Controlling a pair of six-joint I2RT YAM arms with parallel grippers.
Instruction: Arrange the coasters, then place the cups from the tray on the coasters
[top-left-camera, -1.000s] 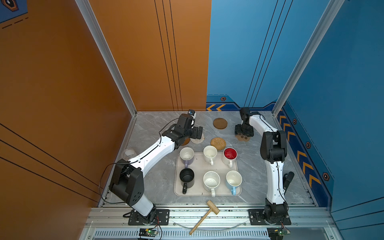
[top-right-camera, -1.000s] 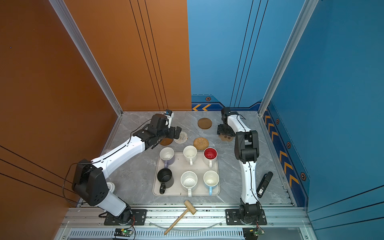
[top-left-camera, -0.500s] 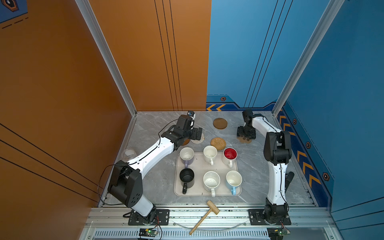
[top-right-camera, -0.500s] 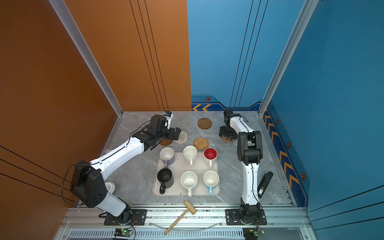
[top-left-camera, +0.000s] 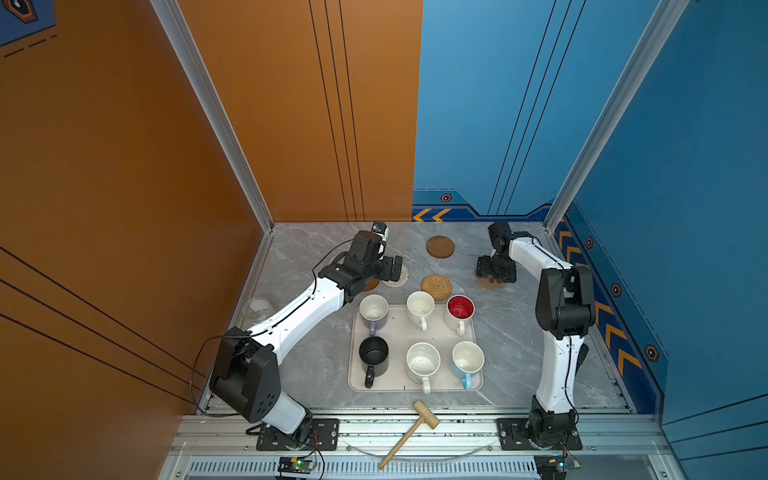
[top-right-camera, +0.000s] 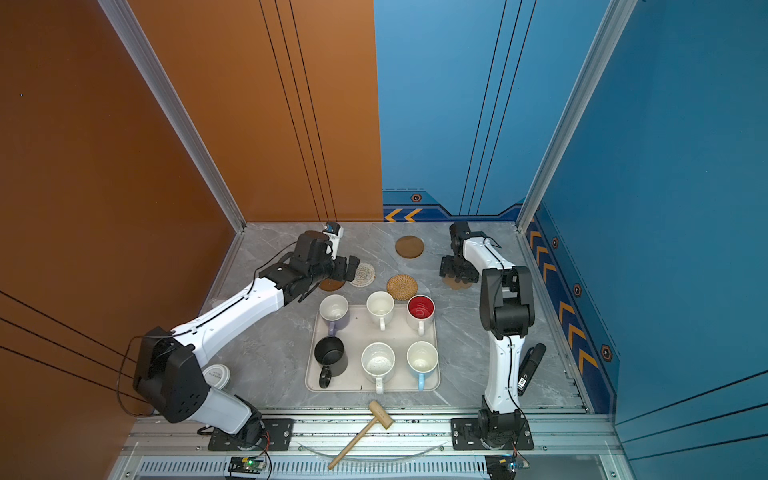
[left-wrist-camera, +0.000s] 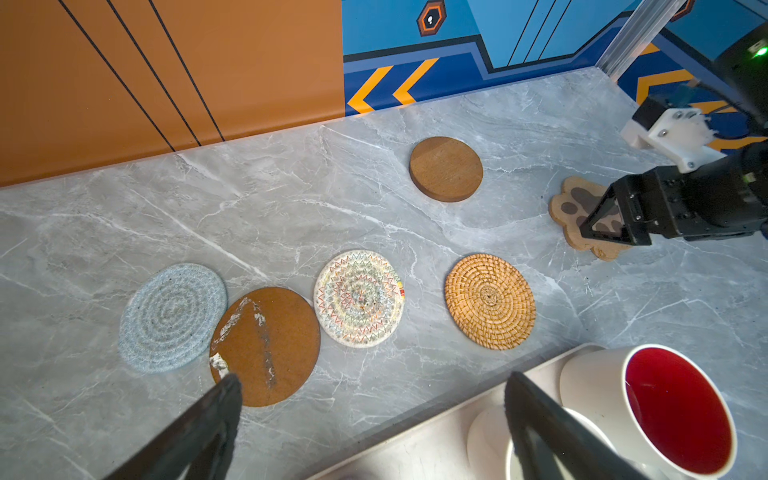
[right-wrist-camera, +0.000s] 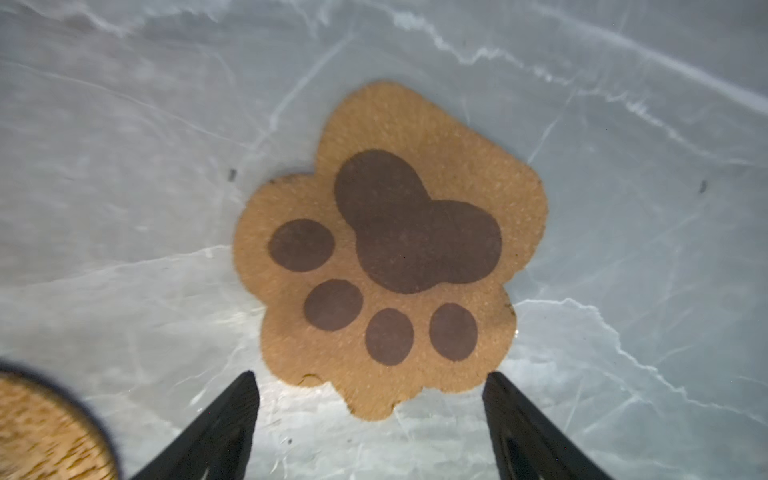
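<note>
Two grippers are standing open and empty: your left gripper (left-wrist-camera: 372, 377) is hanging near a brown disc (left-wrist-camera: 266, 345), your right gripper (right-wrist-camera: 370, 374) over the paw-shaped coaster (right-wrist-camera: 386, 232), which is lying flat beyond the tray (top-left-camera: 415, 384). It is looking thin, light and stiff; you are likely needing an edge pinch.

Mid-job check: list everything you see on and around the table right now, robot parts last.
paw-shaped coaster: one, tan with dark pads, below the right gripper.
brown disc coasters: two; thick one at the back, scuffed one by the left gripper.
woven round coasters: two, pale grey and whitish with coloured stitching, flanking the scuffed disc.
rattan coaster: one, tan, just beyond the tray.
cups: six, lavender, cream-white, red-inside, black, speckled white, light blue, all on the tray.
tray: one, cream-white, table centre.
mallet: one, wooden, front rail.
clear jar: one, left table edge.
black device: one, right side of the table.
left gripper: fingers open, empty.
right gripper: fingers open, empty.
</note>
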